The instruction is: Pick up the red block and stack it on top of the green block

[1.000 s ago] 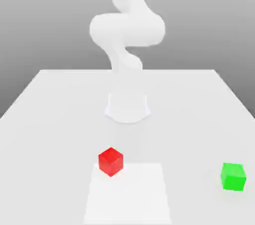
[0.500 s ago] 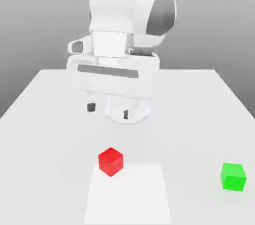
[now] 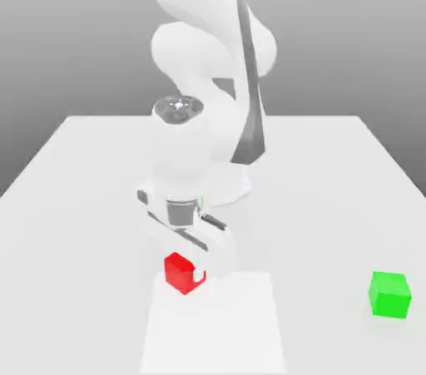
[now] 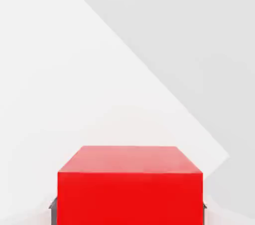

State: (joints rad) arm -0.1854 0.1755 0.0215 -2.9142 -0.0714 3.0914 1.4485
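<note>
Red block (image 3: 180, 271) sits on the white table (image 3: 75, 199) with the gripper (image 3: 185, 269) down over it, fingers closed on either side, clamped; green block (image 3: 390, 294) is well apart at 3 o'clock. Risk: an off-centre grip twists the cube or a corner slips. Hand view shows finger pads flanking the block's lower edges; the exterior view hides that, but shows the green block.

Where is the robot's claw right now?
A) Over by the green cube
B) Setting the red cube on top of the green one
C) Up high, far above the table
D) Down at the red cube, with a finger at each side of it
D: in the exterior view the gripper is down at the red block on the table, while the green block sits alone toward the exterior view's right.
</note>
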